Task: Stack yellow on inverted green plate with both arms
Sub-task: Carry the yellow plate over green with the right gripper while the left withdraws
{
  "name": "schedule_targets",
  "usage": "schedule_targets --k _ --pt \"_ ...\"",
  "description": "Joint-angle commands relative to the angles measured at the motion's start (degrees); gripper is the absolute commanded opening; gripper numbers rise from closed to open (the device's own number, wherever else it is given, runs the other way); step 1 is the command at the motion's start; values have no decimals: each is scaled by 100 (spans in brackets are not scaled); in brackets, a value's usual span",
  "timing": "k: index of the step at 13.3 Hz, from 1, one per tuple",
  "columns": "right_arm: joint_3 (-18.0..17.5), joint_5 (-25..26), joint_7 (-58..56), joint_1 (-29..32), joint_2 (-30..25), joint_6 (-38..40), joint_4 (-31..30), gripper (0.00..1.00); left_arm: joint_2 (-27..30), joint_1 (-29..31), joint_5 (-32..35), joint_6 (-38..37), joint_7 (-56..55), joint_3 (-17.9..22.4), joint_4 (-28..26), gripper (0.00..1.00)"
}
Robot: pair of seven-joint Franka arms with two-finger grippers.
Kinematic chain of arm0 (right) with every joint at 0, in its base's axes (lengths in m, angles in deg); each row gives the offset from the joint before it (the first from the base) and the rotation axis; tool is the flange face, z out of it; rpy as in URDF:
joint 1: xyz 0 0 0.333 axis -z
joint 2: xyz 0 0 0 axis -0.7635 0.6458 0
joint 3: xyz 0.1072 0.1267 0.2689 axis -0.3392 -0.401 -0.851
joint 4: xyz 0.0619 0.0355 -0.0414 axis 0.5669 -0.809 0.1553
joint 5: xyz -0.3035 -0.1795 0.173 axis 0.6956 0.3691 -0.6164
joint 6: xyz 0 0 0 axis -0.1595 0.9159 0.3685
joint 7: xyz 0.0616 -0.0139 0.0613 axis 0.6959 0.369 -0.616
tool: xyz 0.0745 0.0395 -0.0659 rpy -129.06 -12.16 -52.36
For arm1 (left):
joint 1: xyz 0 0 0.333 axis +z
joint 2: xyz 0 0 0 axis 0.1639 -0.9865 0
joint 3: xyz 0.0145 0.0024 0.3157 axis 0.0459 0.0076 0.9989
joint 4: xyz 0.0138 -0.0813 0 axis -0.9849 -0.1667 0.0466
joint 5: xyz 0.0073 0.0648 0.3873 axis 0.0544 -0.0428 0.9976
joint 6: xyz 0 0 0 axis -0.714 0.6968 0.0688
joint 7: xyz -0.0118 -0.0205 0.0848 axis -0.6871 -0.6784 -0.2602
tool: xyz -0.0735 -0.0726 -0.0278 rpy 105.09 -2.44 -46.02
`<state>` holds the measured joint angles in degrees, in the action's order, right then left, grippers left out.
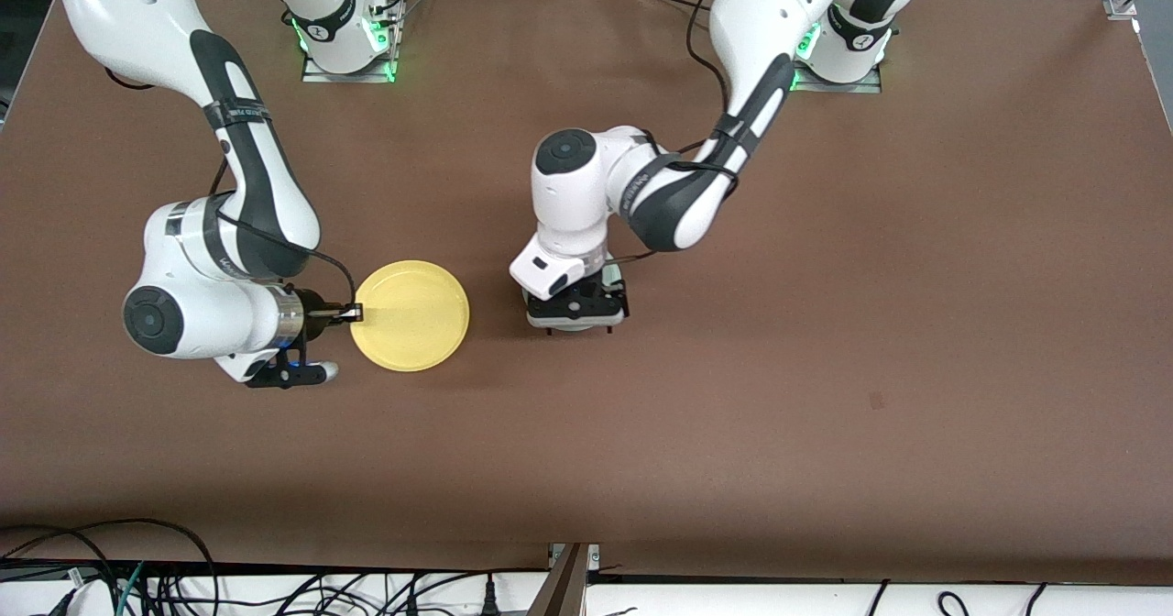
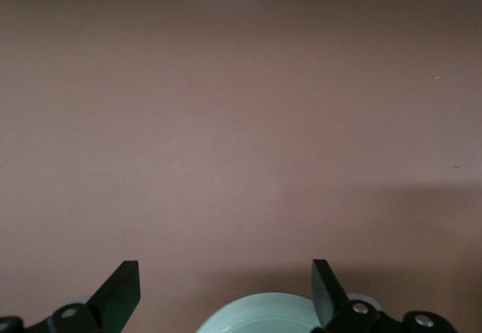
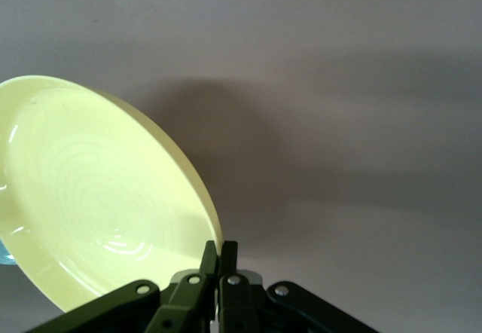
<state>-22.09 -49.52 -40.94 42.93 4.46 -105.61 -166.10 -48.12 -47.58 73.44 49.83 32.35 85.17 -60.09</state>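
We are seeing right gripper pinching rim of yellow plate, plate lifted over table toward right arm's end. Left gripper hanging spread wide over green plate, mid-table. No readable writing.

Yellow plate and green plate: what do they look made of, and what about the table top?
Yellow plate: likely plastic, glossy, with highlights on its molded concentric rings; right gripper jaws shut on its rim. Green plate: probably similar smooth plastic, mostly hidden under the left gripper. Table: matte brown, fabric-like or felt cover; can't confirm.
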Motion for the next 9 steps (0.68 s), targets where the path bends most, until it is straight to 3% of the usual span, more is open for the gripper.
schedule_targets --k 1,4,6,9 --pt "-484 -83 802 26 -160 -272 -362 0 516 281 -414 -641 847 -70 -219 100" --pt "-1108 -83 1638 26 -327 -1280 -1090 0 1008 588 -598 -1476 1261 -79 -228 100" --pt "-1477 -83 2077 17 -354 -2001 -1513 0 1359 1070 -1291 -1898 2171 -62 -237 100" --pt "-1690 -83 2553 -228 -354 -2548 -1786 0 1860 1791 -1636 -2689 3211 -70 -237 100"
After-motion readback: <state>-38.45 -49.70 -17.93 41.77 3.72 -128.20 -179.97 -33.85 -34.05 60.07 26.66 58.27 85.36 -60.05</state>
